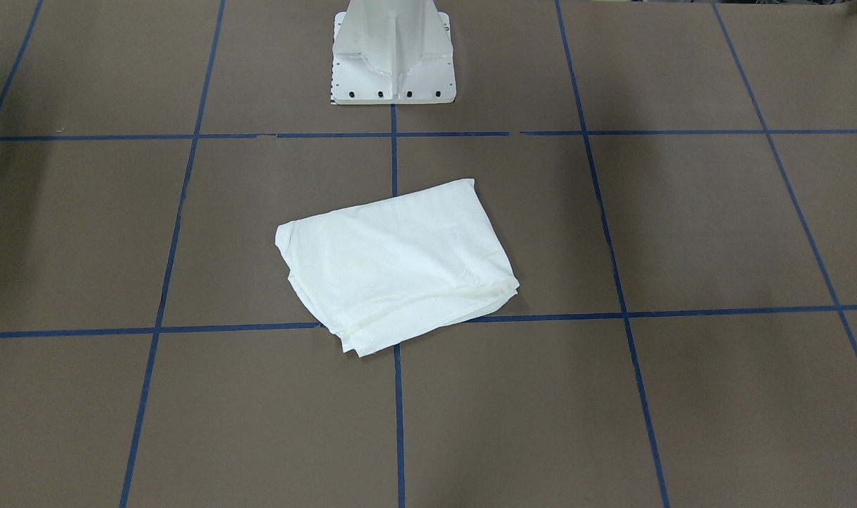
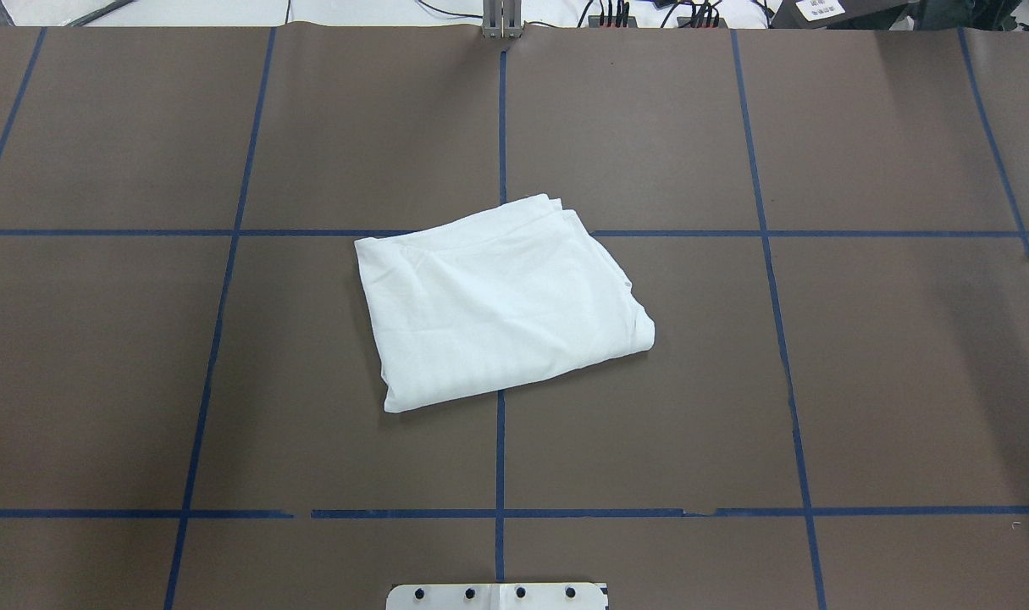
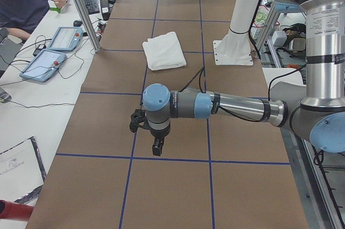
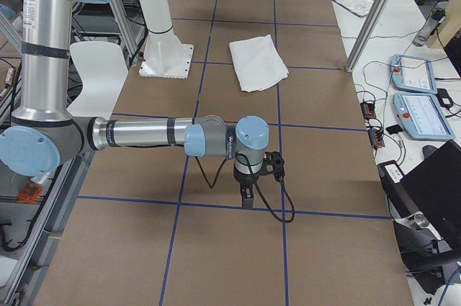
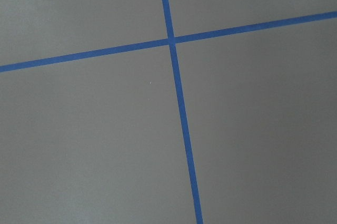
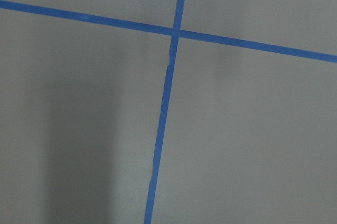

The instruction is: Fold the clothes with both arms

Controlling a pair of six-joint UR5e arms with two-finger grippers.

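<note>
The white shirt (image 2: 501,301) lies folded into a rough rectangle near the middle of the bench (image 2: 819,381). It sits askew to the grid of blue tape lines (image 2: 768,254) and covers the spot where the centre line meets a cross line. Several layers show at its edge on the side away from the robot, and soft creases run across the top. The white pedestal base (image 1: 393,70) stands apart from it on the robot's side.

Nothing touches the shirt. The left arm (image 3: 237,108) reaches out low over the bench's left end, its gripper (image 3: 156,148) pointing down above bare bench, well apart from the shirt. The right arm (image 4: 137,135) does the same at the opposite end, its gripper (image 4: 247,198) also pointing down close to a tape line. Each gripper shows only from the side, so I cannot tell how wide either one stands. Both wrist cameras show only brown bench and crossing tape.
</note>
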